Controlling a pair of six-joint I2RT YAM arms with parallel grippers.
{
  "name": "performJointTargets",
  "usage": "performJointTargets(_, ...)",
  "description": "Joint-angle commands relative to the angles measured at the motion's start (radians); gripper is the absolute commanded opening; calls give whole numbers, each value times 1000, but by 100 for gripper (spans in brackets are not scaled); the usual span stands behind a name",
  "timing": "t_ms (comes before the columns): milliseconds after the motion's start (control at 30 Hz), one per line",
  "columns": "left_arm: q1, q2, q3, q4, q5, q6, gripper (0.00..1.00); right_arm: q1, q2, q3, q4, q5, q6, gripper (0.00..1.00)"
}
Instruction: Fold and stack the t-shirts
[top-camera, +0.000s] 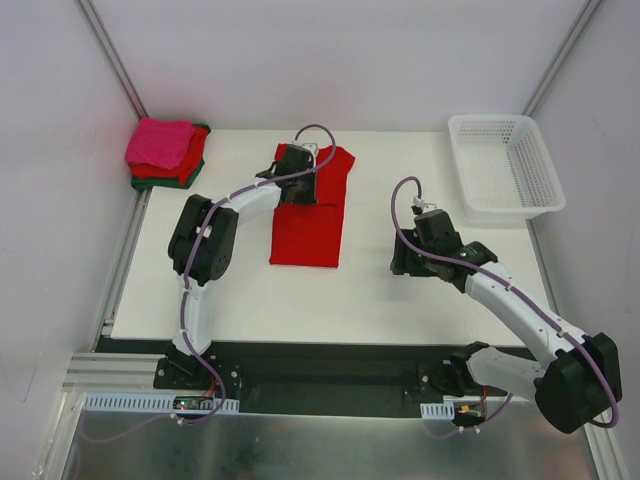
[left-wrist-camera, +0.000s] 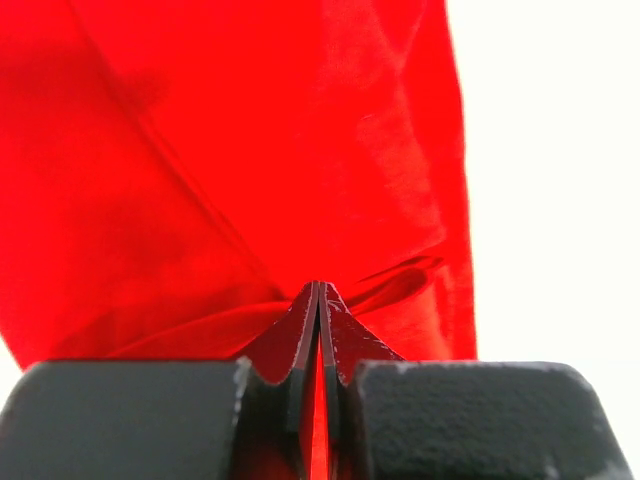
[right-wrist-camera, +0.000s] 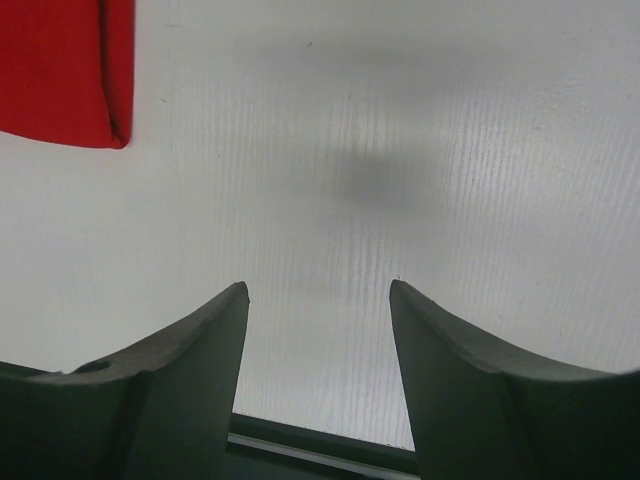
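The left gripper (left-wrist-camera: 318, 300) pinches the red shirt (left-wrist-camera: 200, 150) tight, likely to fold it. The right gripper (right-wrist-camera: 318, 292) hangs open and empty.

A white bench (top-camera: 320, 300) fills the middle. Plain pale walls (top-camera: 350, 60) stand around it. Grey metal posts (top-camera: 113, 58) slant in both upper corners. The light is soft.

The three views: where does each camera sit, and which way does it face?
Top external: above and behind the arms, looking down on the table; both arms show.
Left wrist: on the left arm, facing the red t-shirt; left gripper shut on it.
Right wrist: on the right arm, facing the table; right gripper open.
Shared: the red t-shirt, in all three.
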Motion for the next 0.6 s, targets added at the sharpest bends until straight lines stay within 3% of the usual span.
performJointTargets(0,11,-36,46,7,86,-1,0,4,-35,-6,-14,22,-11,62)
performJointTargets(167,9,-194,-44,7,60,-3,4,3,-34,-9,2,1,1,62)
performJointTargets(233,11,-298,-101,8,15,-14,11,3,-29,-14,12,-16,7,63)
performJointTargets(267,12,-333,-171,7,3,-18,14,3,-28,-20,26,-24,9,63)
performJointTargets(300,14,-402,-208,8,-9,-35,23,3,-22,-25,35,-35,15,64)
performJointTargets(433,18,-556,-459,8,-55,-76,36,6,11,-52,117,-162,45,69)
performJointTargets(567,18,-674,-636,7,-123,-110,36,4,64,-100,296,-312,113,75)
